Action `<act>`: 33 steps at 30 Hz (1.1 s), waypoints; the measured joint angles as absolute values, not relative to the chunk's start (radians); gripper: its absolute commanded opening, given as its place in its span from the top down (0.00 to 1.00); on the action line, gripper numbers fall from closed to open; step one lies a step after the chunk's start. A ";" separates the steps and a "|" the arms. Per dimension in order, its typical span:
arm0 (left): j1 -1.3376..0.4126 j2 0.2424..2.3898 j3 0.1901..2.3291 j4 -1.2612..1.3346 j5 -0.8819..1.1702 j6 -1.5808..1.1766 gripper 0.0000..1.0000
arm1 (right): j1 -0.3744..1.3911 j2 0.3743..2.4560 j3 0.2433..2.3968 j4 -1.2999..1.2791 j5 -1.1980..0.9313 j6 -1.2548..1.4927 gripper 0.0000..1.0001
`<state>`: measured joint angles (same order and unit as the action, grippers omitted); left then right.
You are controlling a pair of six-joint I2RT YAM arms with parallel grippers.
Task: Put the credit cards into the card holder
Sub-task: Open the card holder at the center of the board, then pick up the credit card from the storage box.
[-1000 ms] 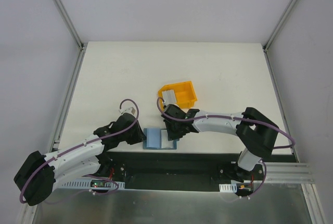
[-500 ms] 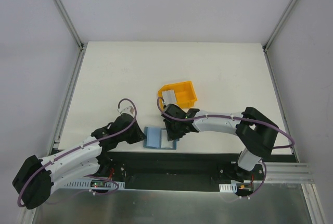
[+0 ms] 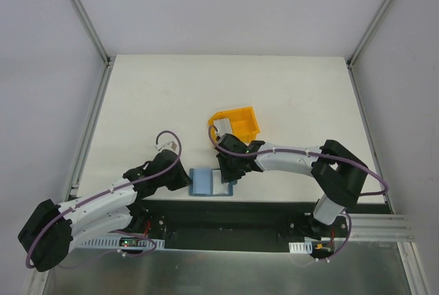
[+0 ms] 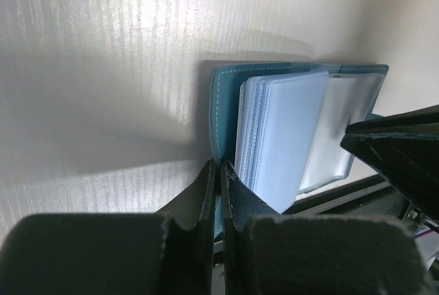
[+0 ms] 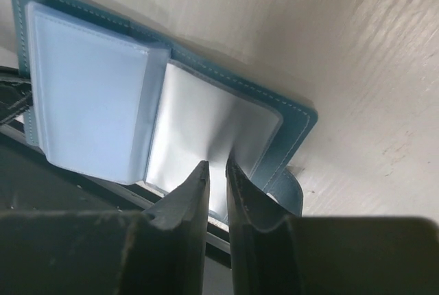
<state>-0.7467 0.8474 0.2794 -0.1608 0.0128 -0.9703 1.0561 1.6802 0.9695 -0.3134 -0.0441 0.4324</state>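
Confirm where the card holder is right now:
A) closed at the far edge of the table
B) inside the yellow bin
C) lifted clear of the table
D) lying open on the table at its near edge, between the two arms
D: the card holder lies open, pockets up, on the table at its near edge, with the left end effector on its left cover and the right end effector at its right-hand sleeve.

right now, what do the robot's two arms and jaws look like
The left arm and right arm have white link shells with black joints. A purple cable loops along each. The jaws are black and tapered, with a rough matte surface.
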 measured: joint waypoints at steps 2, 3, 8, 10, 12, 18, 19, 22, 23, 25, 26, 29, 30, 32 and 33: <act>-0.747 0.867 0.279 -0.159 0.012 -0.988 1.00 | 1.042 1.677 0.971 -0.308 -0.050 0.425 0.79; -0.747 0.877 0.280 -0.157 0.012 -1.000 1.00 | 1.034 1.674 0.972 -0.305 -0.052 0.421 0.78; -0.747 0.905 0.299 -0.155 0.011 -1.030 1.00 | 0.999 1.644 0.997 -0.293 -0.066 0.397 0.72; -0.747 0.915 0.314 -0.157 0.008 -1.032 1.00 | 0.986 1.630 1.010 -0.289 -0.074 0.386 0.70; -0.747 0.923 0.334 -0.158 0.006 -1.032 1.00 | 0.973 1.614 1.020 -0.284 -0.086 0.377 0.66; -0.747 0.945 0.378 -0.155 0.007 -1.024 1.00 | 0.937 1.593 1.053 -0.283 -0.100 0.351 0.58; -0.747 0.946 0.381 -0.155 0.007 -1.021 1.00 | 0.931 1.592 1.058 -0.284 -0.103 0.347 0.57; -0.747 0.947 0.387 -0.155 0.007 -1.013 1.00 | 0.914 1.586 1.071 -0.288 -0.111 0.335 0.53; -0.747 0.948 0.389 -0.156 0.007 -1.011 1.00 | 0.907 1.582 1.076 -0.289 -0.113 0.329 0.53; -0.747 0.950 0.391 -0.155 0.007 -1.008 1.00 | 0.887 1.570 1.087 -0.298 -0.111 0.314 0.49; -0.747 0.951 0.391 -0.155 0.007 -1.007 1.00 | 0.875 1.562 1.095 -0.303 -0.107 0.305 0.43; -0.747 0.955 0.392 -0.155 0.007 -1.005 1.00 | 0.838 1.538 1.132 -0.320 -0.084 0.277 0.38; -0.747 0.956 0.392 -0.155 0.007 -1.003 1.00 | 0.821 1.533 1.153 -0.330 -0.080 0.265 0.37; -0.747 0.957 0.395 -0.156 0.007 -1.001 1.00 | 0.786 1.532 1.196 -0.339 -0.069 0.242 0.36; -0.747 0.958 0.396 -0.156 0.007 -0.999 1.00 | 0.770 1.533 1.212 -0.342 -0.066 0.233 0.36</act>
<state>-0.7467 0.9581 0.3962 -0.1558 0.0067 -0.9993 0.7700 1.5330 1.2121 -0.3424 -0.0662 0.2333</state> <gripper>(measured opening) 0.008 0.632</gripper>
